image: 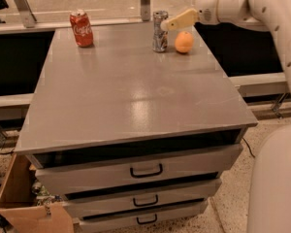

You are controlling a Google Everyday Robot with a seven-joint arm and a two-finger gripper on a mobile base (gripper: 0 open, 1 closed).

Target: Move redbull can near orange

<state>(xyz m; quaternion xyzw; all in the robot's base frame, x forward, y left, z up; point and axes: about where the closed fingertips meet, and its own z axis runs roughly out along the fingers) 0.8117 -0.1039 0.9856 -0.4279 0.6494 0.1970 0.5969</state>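
The redbull can, slim and silver-blue, stands upright at the far edge of the grey table. The orange sits just to its right, a small gap between them. My gripper hangs above and between them, reaching in from the right. It is open and holds nothing. One beige finger points down-left, with its tip beside the can's top rim.
A red Coca-Cola can stands at the table's far left. A railing post rises behind the redbull can. Drawers are under the table front, and a cardboard box sits on the floor at lower left.
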